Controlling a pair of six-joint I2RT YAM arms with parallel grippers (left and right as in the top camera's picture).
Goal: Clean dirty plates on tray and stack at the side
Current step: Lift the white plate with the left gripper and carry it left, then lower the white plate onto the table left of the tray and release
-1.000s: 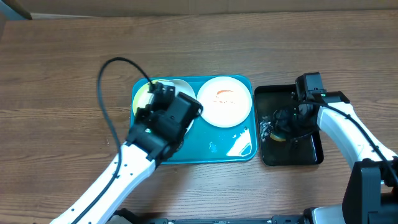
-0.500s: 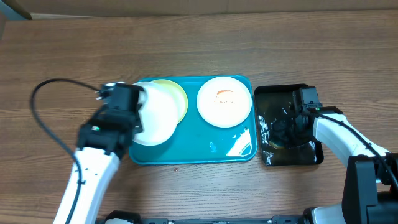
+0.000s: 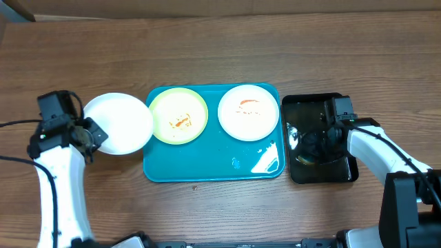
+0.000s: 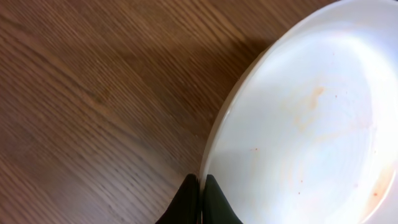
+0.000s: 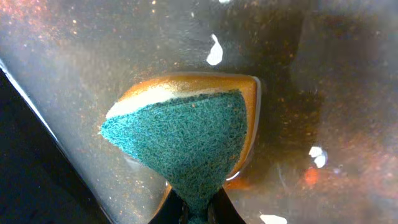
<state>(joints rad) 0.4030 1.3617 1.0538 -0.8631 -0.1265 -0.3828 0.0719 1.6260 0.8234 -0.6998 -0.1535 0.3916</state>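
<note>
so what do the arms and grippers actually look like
The left arm and right arm are both smooth, rounded white links with black joints and boxy black wrist blocks. A thin black cable trails off the left one. The left gripper and right gripper have slim dark fingers. No markings show.

Three round plates in all, two white, the left white plate (image 3: 118, 123) and the right white plate (image 3: 249, 111), one yellow-green plate (image 3: 178, 116), one teal tray (image 3: 207, 165), one black tray (image 3: 348, 172), one sponge (image 5: 186, 134), two arms, one left tool (image 4: 200, 191), one right tool (image 5: 198, 210)
</note>
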